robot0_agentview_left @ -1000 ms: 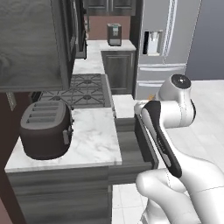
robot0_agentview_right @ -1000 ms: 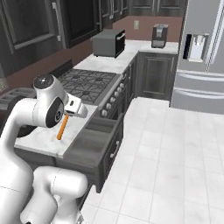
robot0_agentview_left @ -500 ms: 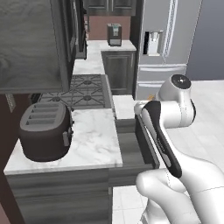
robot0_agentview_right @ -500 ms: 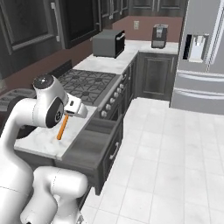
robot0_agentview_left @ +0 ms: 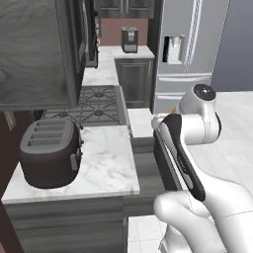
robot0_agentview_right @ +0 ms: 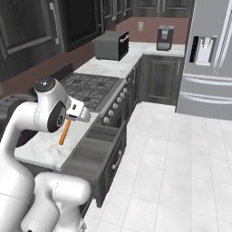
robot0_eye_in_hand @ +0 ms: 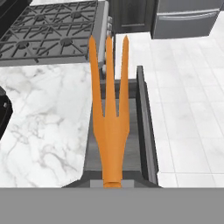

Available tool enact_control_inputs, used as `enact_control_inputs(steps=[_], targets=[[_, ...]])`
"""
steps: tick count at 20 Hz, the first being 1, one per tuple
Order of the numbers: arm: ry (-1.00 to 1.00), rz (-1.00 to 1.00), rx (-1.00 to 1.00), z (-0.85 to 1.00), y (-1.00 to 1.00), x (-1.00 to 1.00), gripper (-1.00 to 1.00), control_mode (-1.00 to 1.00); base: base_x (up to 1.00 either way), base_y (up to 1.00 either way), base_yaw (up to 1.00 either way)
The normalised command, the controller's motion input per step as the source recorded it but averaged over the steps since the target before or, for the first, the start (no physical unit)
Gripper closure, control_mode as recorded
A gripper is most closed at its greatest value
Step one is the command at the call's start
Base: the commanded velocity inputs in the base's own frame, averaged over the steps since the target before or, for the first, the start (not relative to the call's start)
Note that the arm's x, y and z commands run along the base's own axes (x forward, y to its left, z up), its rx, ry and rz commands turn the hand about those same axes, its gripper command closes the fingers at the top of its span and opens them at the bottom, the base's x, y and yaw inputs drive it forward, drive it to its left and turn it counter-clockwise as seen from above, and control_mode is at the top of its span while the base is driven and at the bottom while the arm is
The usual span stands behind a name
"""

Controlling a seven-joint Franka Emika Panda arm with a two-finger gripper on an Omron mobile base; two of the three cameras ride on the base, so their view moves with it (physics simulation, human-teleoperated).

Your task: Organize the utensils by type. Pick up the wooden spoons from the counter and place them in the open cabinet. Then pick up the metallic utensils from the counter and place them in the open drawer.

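My gripper [robot0_agentview_right: 69, 119] is shut on an orange utensil [robot0_agentview_right: 64, 134], which hangs from it over the front of the white marble counter [robot0_agentview_right: 41, 147]. In the hand view this orange piece [robot0_eye_in_hand: 109, 118] is a three-tined fork that points away from the hand, above the open drawer [robot0_eye_in_hand: 132, 131]. The drawer [robot0_agentview_right: 97, 147] is pulled out from the dark base cabinets, its grey inside bare where it shows. A sliver of orange [robot0_agentview_left: 170, 109] peeks out beside the arm, above the drawer [robot0_agentview_left: 147, 170]. The wooden spoons are out of view.
A dark toaster [robot0_agentview_left: 49, 150] stands on the counter's left part [robot0_agentview_left: 106, 163]. Behind it lies the gas stove [robot0_agentview_left: 96, 104]. A cabinet door [robot0_agentview_left: 34, 49] is shut at the upper left. Further back are a microwave [robot0_agentview_right: 111, 45], a coffee maker [robot0_agentview_left: 129, 39] and the steel fridge [robot0_agentview_right: 208, 68].
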Motion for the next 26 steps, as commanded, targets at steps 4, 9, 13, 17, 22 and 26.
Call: enact_control_inputs(steps=[4,9,13,17,22,26], targets=[[0.0,0.0,0.0,0.0,0.0,0.0,1.0,1.0,0.32,0.02,0.0],[0.0,0.0,0.0,0.0,0.0,0.0,1.0,1.0,0.0,0.0,0.0],[0.0,0.0,0.0,0.0,0.0,0.0,1.0,1.0,0.0,0.0,0.0],[0.0,0.0,0.0,0.0,0.0,0.0,1.0,1.0,0.0,0.0,0.0],[0.01,0.0,0.0,-0.03,-0.01,0.12,1.0,-1.0,0.04,0.0,0.0],[0.05,0.0,0.0,-0.13,-0.04,0.48,1.0,-1.0,0.0,0.0,0.0]])
